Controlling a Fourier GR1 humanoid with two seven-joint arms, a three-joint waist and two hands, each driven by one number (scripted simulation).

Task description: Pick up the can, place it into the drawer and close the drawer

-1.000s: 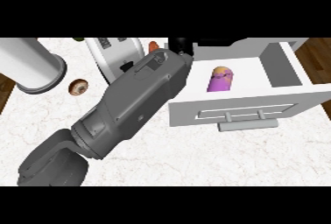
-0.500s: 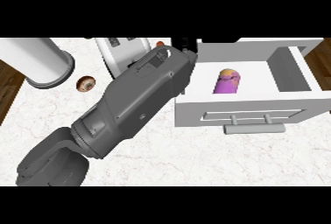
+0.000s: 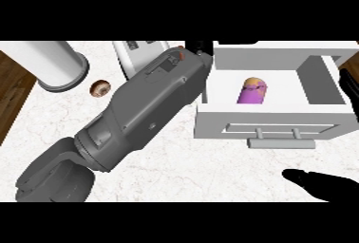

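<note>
My left forearm [image 3: 144, 111] crosses the white marbled bench [image 3: 182, 175] on a diagonal, from the lower left of the head view up toward the drawer's left wall. My left hand [image 3: 198, 47] shows only as a dark patch at the forearm's far end, beside the drawer's rear left corner; I cannot tell whether its fingers are spread or curled.

The can [image 3: 253, 90], purple with a yellow top, lies inside the open white drawer [image 3: 326, 85], near the middle of the compartment and apart from both hands. The drawer is pulled out, its front panel and bar handle [image 3: 281, 142] facing the lower edge of the view.

My right hand [image 3: 329, 186] sits at the lower right, on the bench side of the drawer front, below the handle and not touching it. Its thumb points toward the left and its other fingers point up at the right edge of the view, holding nothing.

A white cylinder [image 3: 57, 64] stands at the upper left. A small round brown item [image 3: 100, 88] lies just beside it on the bench.
</note>
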